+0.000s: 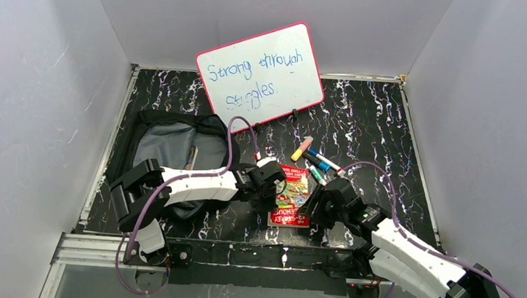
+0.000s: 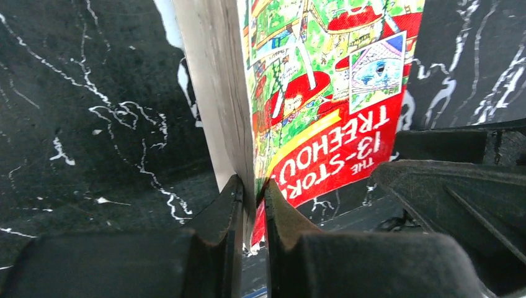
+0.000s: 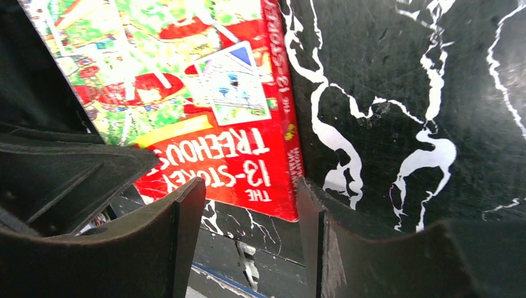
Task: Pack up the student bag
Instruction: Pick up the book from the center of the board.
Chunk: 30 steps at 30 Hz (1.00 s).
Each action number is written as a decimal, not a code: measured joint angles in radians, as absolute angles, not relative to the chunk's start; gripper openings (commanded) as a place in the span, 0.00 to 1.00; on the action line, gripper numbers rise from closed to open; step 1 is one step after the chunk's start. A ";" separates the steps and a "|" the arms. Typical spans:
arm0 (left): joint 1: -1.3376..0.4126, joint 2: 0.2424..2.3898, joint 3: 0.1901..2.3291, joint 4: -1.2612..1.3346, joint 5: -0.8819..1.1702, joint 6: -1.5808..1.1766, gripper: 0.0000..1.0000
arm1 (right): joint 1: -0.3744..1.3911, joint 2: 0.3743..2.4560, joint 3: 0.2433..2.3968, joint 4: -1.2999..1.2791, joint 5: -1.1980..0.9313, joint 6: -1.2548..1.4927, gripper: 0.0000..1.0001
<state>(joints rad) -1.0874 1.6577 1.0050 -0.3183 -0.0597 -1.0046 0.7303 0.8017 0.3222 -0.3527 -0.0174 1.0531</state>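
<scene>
The black student bag (image 1: 151,135) lies open at the left, its grey lining showing and a thin item inside. A red and green book, "The 13-Storey Treehouse" (image 1: 292,195), lies near the table's front middle. My left gripper (image 1: 270,190) is shut on the book's left edge (image 2: 251,155), one finger under and one over the cover. My right gripper (image 1: 316,207) is open and empty just right of the book, whose red lower corner shows in the right wrist view (image 3: 248,161).
A pink-framed whiteboard (image 1: 261,72) with writing leans at the back. Several markers (image 1: 314,159) lie beyond the book. Grey walls enclose the table. The table's front metal edge (image 1: 253,250) lies just below the book.
</scene>
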 measured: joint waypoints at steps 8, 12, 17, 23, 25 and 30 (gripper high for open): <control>-1.047 1.557 0.965 -0.227 -0.041 -1.074 0.00 | 0.730 0.654 0.368 -0.417 0.071 1.028 0.82; -1.014 1.461 0.889 -0.168 -0.038 -1.135 0.00 | 0.730 0.582 0.368 -0.444 0.105 1.051 0.86; -0.986 1.394 0.807 -0.096 -0.038 -1.216 0.00 | 0.730 0.539 0.363 -0.445 0.129 1.120 0.91; -0.976 1.340 0.727 -0.013 -0.036 -1.294 0.00 | 0.730 0.532 0.293 -0.368 0.126 1.237 0.95; -0.974 1.331 0.713 0.007 -0.036 -1.312 0.00 | 0.730 0.537 0.258 -0.339 0.125 1.284 0.95; -0.966 1.329 0.707 0.043 -0.036 -1.343 0.00 | 0.730 0.543 0.187 -0.259 0.138 1.392 0.95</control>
